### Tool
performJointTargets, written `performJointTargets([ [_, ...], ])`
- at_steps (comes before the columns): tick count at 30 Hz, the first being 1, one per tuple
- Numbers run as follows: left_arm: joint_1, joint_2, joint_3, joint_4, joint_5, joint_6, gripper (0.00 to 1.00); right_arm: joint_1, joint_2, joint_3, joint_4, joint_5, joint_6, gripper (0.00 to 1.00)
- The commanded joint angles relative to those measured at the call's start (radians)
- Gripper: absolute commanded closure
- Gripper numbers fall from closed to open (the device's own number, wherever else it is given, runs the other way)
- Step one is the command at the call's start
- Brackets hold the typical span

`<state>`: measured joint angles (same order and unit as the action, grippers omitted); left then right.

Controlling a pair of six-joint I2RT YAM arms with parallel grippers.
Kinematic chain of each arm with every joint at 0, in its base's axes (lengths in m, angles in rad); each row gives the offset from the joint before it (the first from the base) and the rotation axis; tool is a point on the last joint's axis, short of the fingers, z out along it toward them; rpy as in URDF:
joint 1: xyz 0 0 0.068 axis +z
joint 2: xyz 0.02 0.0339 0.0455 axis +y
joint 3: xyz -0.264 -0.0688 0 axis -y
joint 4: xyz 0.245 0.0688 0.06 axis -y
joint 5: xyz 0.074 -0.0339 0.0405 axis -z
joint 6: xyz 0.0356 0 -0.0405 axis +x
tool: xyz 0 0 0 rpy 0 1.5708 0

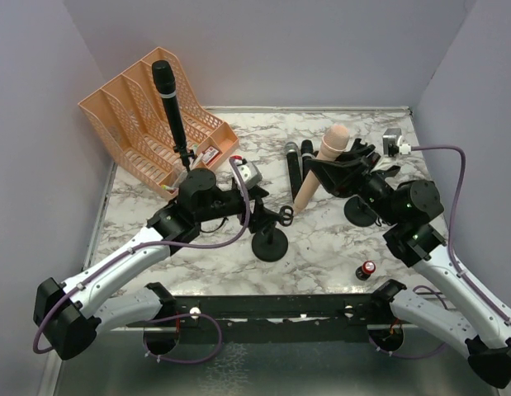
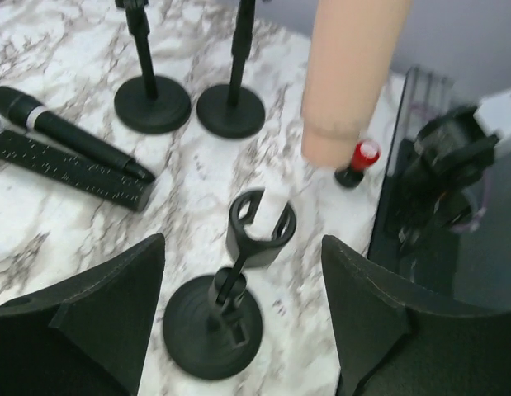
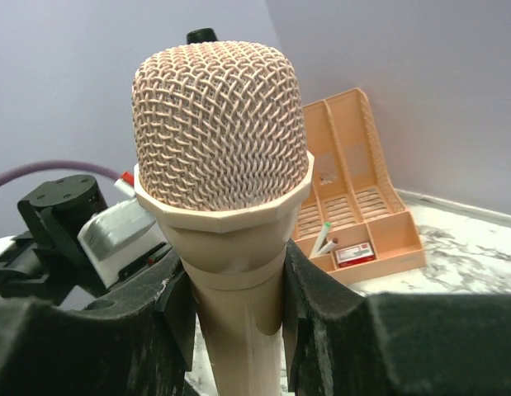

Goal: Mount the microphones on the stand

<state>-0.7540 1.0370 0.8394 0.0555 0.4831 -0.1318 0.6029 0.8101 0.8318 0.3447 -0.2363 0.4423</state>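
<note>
**Top view:** right gripper (image 1: 328,167) is clamped on the peach-pink mic (image 1: 305,195) just below its head. The mic's long axis runs diagonally, with the head up toward the far right and the tail down toward the near left. The tail aims at the free stand (image 1: 270,244) mid-table. Left gripper (image 1: 280,216) sits at that stand's top, so the left arm is nearer the stand and the right arm has the mic. Tail and stand top look close, but I can't tell contact from this angle. One black mic (image 1: 171,107) stands upright by the orange file tray (image 1: 127,124), its foot hidden behind the left arm. Two lying mics (image 1: 293,169) rest flat just beyond the pink one.

**Left wrist:** the left gripper's jaws are spread wide with nothing held. The stand's clip (image 2: 261,224) sits in the gap ahead. The pink tail hangs above and slightly right of the clip, clear of it and not seated. The clip's mouth faces up. Battery (image 2: 360,158) is just past the tail.

**Right wrist:** both fingers (image 3: 156,313) press on the neck under the mesh head, and the hold looks firm.

**My read:** the tail needs to shift left and go down along its own axis into the clip. If it comes in off-centre it probably tips the stand.
</note>
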Motion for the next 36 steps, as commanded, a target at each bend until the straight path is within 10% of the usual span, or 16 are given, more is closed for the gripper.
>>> performJointTargets([
  [1, -0.001, -0.017, 0.058, -0.331, 0.037, 0.359, 0.24, 0.0, -0.03, -0.001, -0.073, 0.099, -0.089, 1.0],
  [13, 0.0, 0.136, 0.058, -0.279, 0.187, 0.575, 0.33, 0.0, -0.109, -0.041, -0.1, 0.083, -0.081, 1.0],
  [24, -0.001, 0.161, -0.051, 0.006, 0.158, 0.448, 0.51, 0.0, -0.124, -0.052, -0.107, 0.073, -0.072, 1.0],
  [36, -0.004, 0.155, -0.061, 0.002, 0.029, 0.323, 0.97, 0.0, -0.025, -0.052, 0.047, -0.017, -0.114, 0.99],
])
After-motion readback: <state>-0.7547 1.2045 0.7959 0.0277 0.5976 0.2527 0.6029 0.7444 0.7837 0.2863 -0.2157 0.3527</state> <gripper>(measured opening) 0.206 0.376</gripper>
